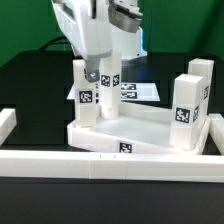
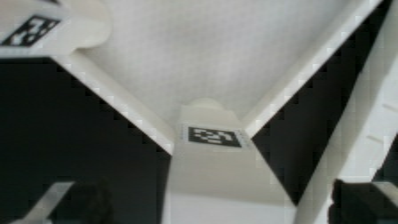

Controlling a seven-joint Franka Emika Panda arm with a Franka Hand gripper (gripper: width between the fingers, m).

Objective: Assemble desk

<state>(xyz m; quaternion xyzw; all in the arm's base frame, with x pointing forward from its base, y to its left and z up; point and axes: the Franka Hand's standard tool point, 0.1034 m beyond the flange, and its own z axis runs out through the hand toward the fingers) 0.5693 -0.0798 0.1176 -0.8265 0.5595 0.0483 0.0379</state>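
Observation:
The white desk tabletop (image 1: 135, 128) lies flat against the front border wall, recessed side up. A leg block (image 1: 85, 100) stands upright in the corner at the exterior view's left, and my gripper (image 1: 90, 72) hangs just over its top. In the wrist view this leg (image 2: 215, 175) with its tag runs between my fingers (image 2: 50, 203). Dark gaps show on both sides of it, so my gripper (image 2: 210, 208) is open and holds nothing. Another leg (image 1: 108, 82) stands close behind. Two more legs (image 1: 183, 108) (image 1: 202, 78) stand at the exterior view's right.
A low white border wall (image 1: 100, 162) runs along the front and turns back at both ends. The marker board (image 1: 140, 91) lies flat on the black table behind the tabletop. The arm's white body fills the space above the left-hand legs.

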